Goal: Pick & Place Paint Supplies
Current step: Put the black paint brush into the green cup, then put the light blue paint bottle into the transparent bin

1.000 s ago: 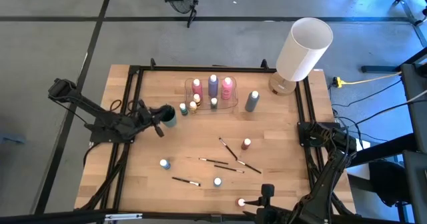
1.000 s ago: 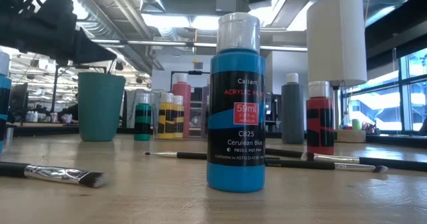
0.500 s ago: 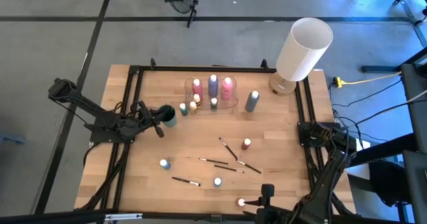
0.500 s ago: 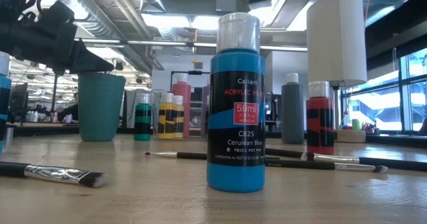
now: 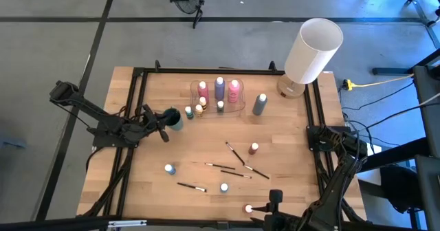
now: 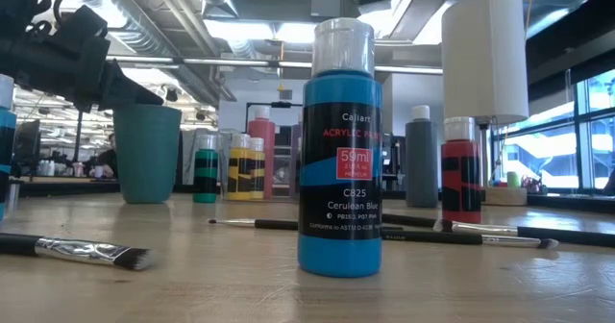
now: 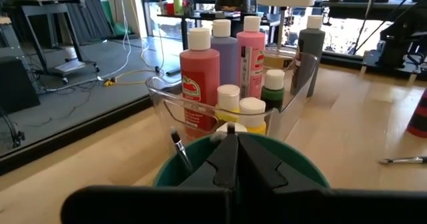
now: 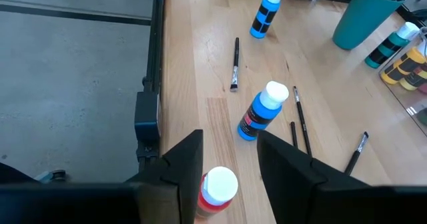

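Left gripper (image 5: 165, 123): at the left of the bench (image 5: 275, 190), jaws closed together just above the rim of a teal cup (image 5: 174, 119); nothing held that can be seen. A brush (image 7: 179, 147) stands inside the cup.
Right gripper (image 8: 228, 159): high above the near edge, right of centre, jaws partly apart and gripping nothing. A red-orange bottle (image 8: 216, 188) stands upright on the bench below them.
Clear tray (image 5: 242, 104): far centre, holding pink, purple and pink tall bottles (image 5: 219, 87) plus small white-capped ones.
Grey bottle (image 5: 259, 104): upright, just right of the tray.
Blue bottles (image 5: 169, 168): two stand upright near the front, well apart.
Red bottle (image 5: 254, 148): upright, right of centre.
Loose brushes (image 5: 235, 152): several lie flat across the middle and near part of the bench.
Lamp (image 5: 311, 51): white cylinder, far right corner.
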Tool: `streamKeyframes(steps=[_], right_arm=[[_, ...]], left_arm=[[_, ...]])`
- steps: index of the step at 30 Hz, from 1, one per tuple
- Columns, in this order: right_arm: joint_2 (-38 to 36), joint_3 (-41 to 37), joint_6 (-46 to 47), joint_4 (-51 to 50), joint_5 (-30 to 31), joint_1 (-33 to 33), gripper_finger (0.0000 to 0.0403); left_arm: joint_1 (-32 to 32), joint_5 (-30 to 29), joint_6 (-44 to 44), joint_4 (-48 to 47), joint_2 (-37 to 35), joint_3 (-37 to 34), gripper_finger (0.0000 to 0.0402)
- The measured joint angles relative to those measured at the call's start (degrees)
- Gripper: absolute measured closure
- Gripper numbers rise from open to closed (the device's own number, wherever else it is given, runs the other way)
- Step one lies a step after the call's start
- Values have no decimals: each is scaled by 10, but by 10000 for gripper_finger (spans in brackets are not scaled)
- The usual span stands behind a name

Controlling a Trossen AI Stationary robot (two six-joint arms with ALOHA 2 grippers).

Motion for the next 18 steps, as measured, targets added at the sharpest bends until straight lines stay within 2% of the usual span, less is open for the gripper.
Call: streamKeyframes(steps=[5,9,13,18], right_arm=[[0,0,0,0,0,0,259],[0,0,0,-1,0,0,259],[0,0,0,-2,0,0,259],[0,0,0,-2,0,0,259]], left_arm=[[0,-2,6,3,0,0,392],[0,7,50,40,1,0,384],[0,9,85,82,1,0,364],[0,17,92,87,0,0,331]])
